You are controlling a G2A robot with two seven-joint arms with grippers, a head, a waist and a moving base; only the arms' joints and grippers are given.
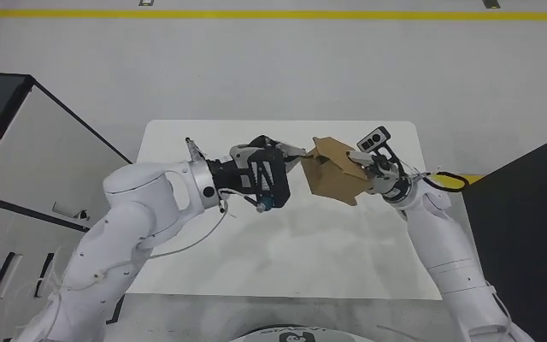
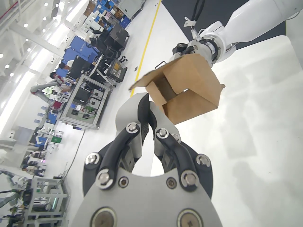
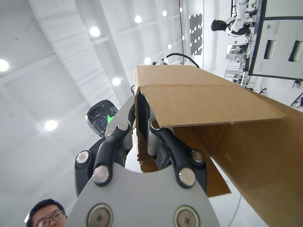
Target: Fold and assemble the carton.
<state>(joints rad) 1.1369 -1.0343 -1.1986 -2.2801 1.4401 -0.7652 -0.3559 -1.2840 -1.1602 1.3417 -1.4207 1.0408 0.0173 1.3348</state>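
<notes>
A brown carton point(image 1: 335, 171) hangs in the air above the back of the white table point(image 1: 282, 256), partly erected, with loose flaps standing open at the end that faces my left arm. My right gripper point(image 3: 139, 109) is shut on one cardboard wall of the carton point(image 3: 201, 100), whose edge runs between its fingers. From the carton's other side, my left gripper point(image 2: 145, 102) has its fingers shut with nothing between them. Its tips are just short of the carton's point(image 2: 191, 81) open end, under a projecting flap. From above, the left gripper point(image 1: 295, 156) nearly touches the box and the right gripper point(image 1: 369, 175) holds its far end.
A black-framed panel point(image 1: 34, 145) stands left of the table and a dark area point(image 1: 513, 222) lies to its right. A yellow floor line point(image 1: 273, 14) runs behind. The table front is bare.
</notes>
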